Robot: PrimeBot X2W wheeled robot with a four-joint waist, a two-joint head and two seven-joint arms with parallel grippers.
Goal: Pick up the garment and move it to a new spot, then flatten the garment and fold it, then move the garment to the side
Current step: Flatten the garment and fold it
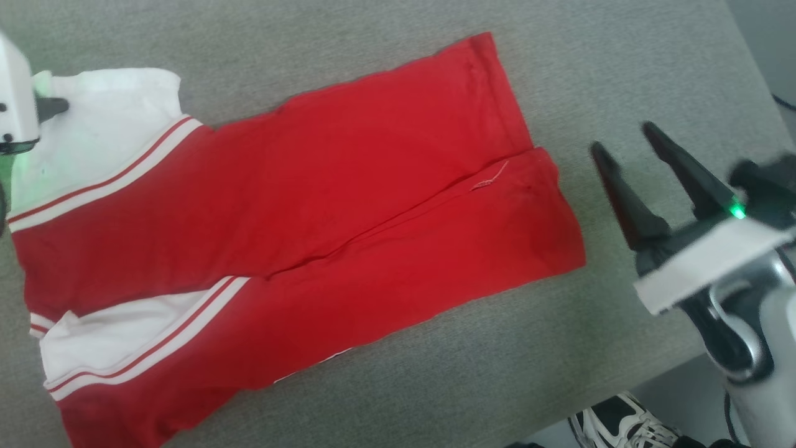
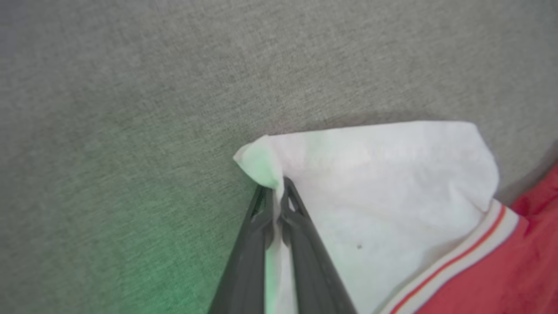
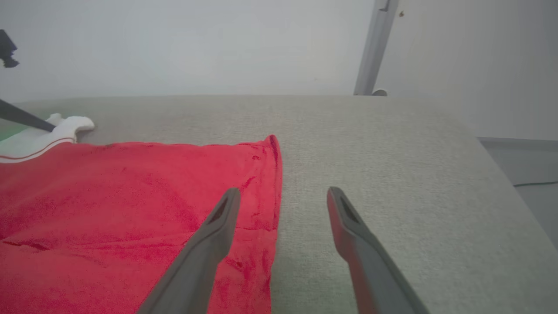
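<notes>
Left gripper pinches the garment by a sleeve corner; right gripper hangs wide open, empty. Folding step, likely: next, lift that corner across.

This looks like a robotics lab or test room. The counter is covered in grey cloth, with a plain white wall and a grey metal post behind it. A cable runs over the grey floor. A robot's right end effector hangs over the counter, and someone's sneaker stands beside it.
</notes>
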